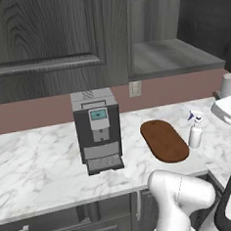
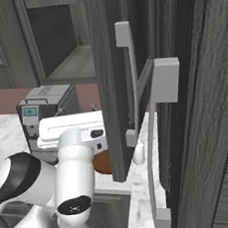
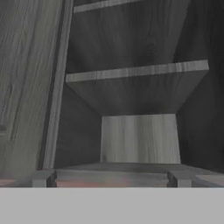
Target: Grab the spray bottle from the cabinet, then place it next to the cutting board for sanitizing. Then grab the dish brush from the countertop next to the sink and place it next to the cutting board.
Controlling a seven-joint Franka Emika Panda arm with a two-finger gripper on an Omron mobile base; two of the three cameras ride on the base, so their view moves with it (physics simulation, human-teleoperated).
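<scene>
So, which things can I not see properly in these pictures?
- Cutting board, right base view: mostly hidden behind the white arm and the open cabinet door.
- Spray bottle, right base view: just its base shows below the door; left base view shows it whole.
- White robot hand, left base view: cut off by the right edge.

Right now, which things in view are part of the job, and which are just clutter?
Job:
spray bottle, upright on the countertop beside the cutting board
cabinet, open

Lying about:
coffee machine
wall outlet
</scene>
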